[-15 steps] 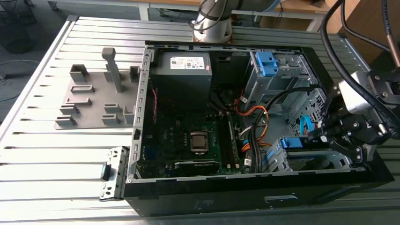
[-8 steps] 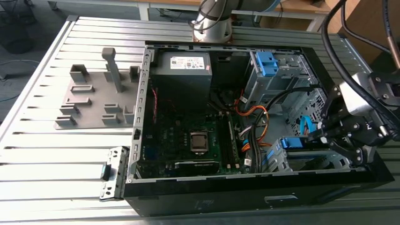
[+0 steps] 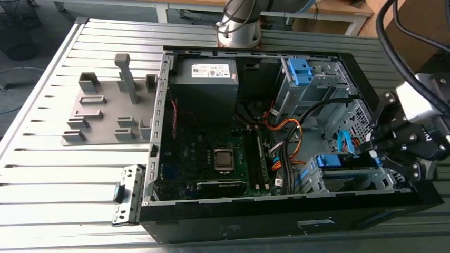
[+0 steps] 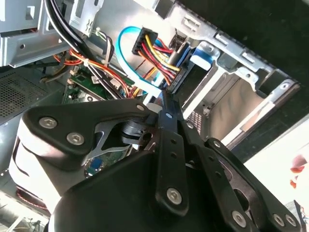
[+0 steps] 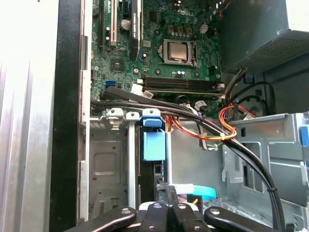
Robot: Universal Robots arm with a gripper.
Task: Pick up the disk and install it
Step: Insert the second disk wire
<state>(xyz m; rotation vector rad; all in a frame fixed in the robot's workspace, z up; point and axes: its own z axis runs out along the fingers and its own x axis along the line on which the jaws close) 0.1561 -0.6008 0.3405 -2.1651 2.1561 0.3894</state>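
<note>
Hovers about level with case's open top with gripper (image 5: 166,191) pinched shut, nothing visibly held, tips just beside light-blue cable (image 5: 200,192). Faces disk (image 5: 153,145) slotted on edge in drive cage (image 5: 104,164) just beyond, blue frame outward. Looks past to motherboard (image 5: 164,48).

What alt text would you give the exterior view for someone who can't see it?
The robot's black gripper hangs by the drive cage of an open computer case, at the exterior view's right. The case lies on a slatted metal table, its green motherboard exposed; a grey fixture stands beside it.
</note>
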